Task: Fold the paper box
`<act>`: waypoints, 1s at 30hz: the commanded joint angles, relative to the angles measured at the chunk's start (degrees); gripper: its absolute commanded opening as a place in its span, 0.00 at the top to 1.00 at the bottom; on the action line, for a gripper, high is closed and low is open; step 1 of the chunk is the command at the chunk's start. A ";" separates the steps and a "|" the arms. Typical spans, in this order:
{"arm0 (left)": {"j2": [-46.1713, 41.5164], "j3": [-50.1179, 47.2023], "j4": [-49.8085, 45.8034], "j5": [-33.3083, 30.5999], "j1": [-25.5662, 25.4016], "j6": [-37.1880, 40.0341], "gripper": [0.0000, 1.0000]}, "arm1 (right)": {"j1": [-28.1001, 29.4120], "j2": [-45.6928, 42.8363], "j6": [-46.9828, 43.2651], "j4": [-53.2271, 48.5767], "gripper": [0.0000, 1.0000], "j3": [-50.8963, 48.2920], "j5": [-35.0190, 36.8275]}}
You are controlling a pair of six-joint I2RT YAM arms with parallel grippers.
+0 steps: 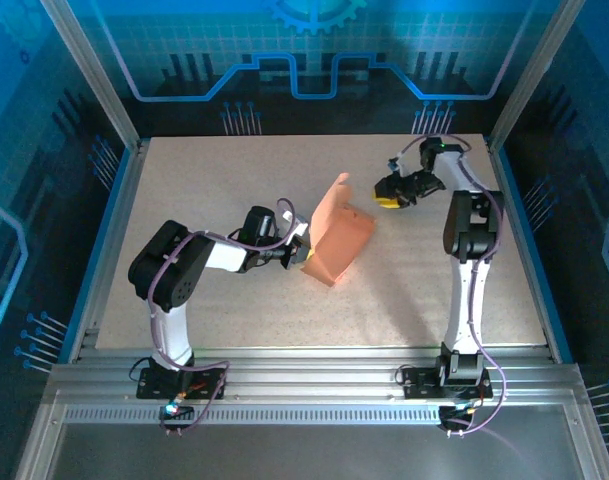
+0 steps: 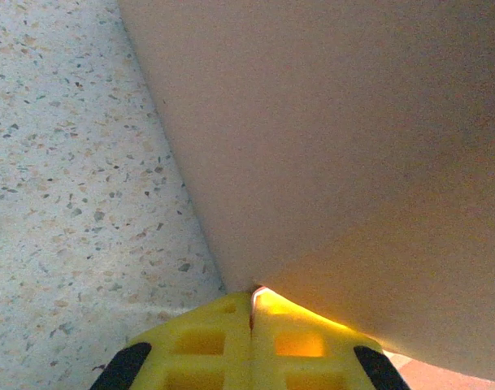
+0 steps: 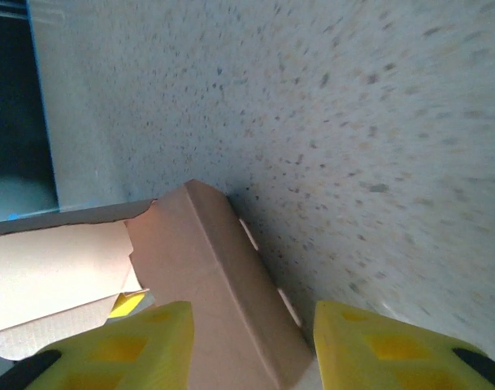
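Observation:
The paper box [image 1: 337, 232] is a salmon-pink cardboard shape standing half-folded at the middle of the table, with one flap raised at its back. My left gripper [image 1: 303, 256] is shut on the box's lower left edge. In the left wrist view the yellow fingers [image 2: 223, 341] press together on a thin card edge, and the box panel [image 2: 336, 146] rises above them. My right gripper [image 1: 394, 192] hovers open just off the box's back right corner, apart from it. From the right wrist, its fingers [image 3: 149, 345] stand wide with a folded box edge [image 3: 219, 276] ahead between them.
The speckled grey table [image 1: 234, 180] is ringed by an aluminium frame and blue enclosure walls [image 1: 84, 150]. The table's edge and wall [image 3: 76, 162] show beyond the box in the right wrist view. Both arm bases sit at the near rail [image 1: 314, 385].

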 commanded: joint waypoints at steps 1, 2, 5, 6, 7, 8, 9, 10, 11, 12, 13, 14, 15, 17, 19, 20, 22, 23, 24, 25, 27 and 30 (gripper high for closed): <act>2.20 -0.53 -7.96 -1.39 -0.52 1.03 1.00 | 2.48 2.65 -4.21 -4.55 0.57 3.45 -4.68; 2.20 -0.53 -8.07 -1.37 -0.59 1.12 1.00 | 2.79 2.92 -4.83 -4.80 0.57 3.75 -4.97; 2.20 -0.42 -8.17 -1.35 -0.52 1.12 1.00 | 3.93 4.30 -6.89 -6.71 0.58 5.13 -5.18; 2.20 -0.51 -8.15 -1.25 -0.55 1.12 1.00 | 4.28 4.56 -7.82 -7.43 0.59 5.44 -5.50; 2.20 -0.49 -8.18 -1.27 -0.56 1.12 1.00 | 4.65 4.56 -8.82 -8.18 0.61 5.55 -6.08; 2.13 -0.44 -8.23 -1.32 -0.57 1.20 1.00 | 4.97 4.40 -9.65 -8.60 0.62 5.38 -6.35; 2.11 -0.52 -8.28 -1.36 -0.62 1.28 1.00 | 5.24 4.04 -10.32 -8.75 0.63 4.88 -6.51; 2.05 -0.53 -8.46 -1.45 -0.72 1.46 1.00 | 5.63 3.50 -10.87 -8.77 0.64 4.32 -6.15; 1.97 -0.45 -8.67 -1.67 -0.86 1.81 1.00 | 5.91 3.10 -11.10 -8.67 0.65 3.86 -5.71; 1.87 -0.44 -8.96 -2.22 -1.13 2.46 1.00 | 6.13 2.62 -11.28 -8.53 0.66 3.32 -5.09; 1.69 -0.39 -9.31 -2.87 -1.51 3.19 1.00 | 6.41 2.16 -11.28 -8.27 0.66 2.65 -4.56; 1.59 -0.39 -9.48 -3.49 -1.75 3.55 1.00 | 6.52 1.89 -11.25 -8.12 0.66 2.24 -3.85; 1.59 -0.13 -9.90 -3.81 -1.95 3.79 1.00 | 6.77 1.61 -11.37 -8.07 0.66 1.74 -2.74; 1.71 0.25 -10.73 -4.11 -2.26 4.02 1.00 | 7.18 1.11 -11.62 -7.85 0.66 0.85 -0.90; 1.59 0.27 -11.05 -4.57 -2.53 4.45 1.00 | 7.55 0.27 -11.65 -6.86 0.66 -0.60 0.61; 1.59 0.35 -11.18 -4.62 -2.65 4.53 1.00 | 7.71 -0.45 -11.43 -5.79 0.66 -1.62 1.76; 1.46 0.34 -11.38 -4.68 -2.66 4.55 1.00 | 8.12 -1.63 -11.29 -4.31 0.67 -3.39 4.75; 1.42 0.27 -11.50 -4.82 -2.66 4.57 1.00 | 8.32 -2.25 -11.23 -3.54 0.67 -4.21 6.41; 1.24 0.29 -11.54 -4.75 -2.71 4.64 1.00 | 8.60 -2.86 -11.16 -2.84 0.67 -5.06 8.05; 1.15 0.35 -11.70 -4.77 -2.68 4.64 1.00 | 8.84 -3.53 -10.93 -1.84 0.67 -5.99 9.15; 1.11 0.66 -12.09 -4.92 -2.84 4.65 1.00 | 9.33 -4.83 -10.88 0.38 0.67 -7.98 10.88; 1.12 0.87 -12.46 -5.07 -2.86 4.47 1.00 | 9.89 -5.48 -11.03 1.21 0.67 -8.89 13.29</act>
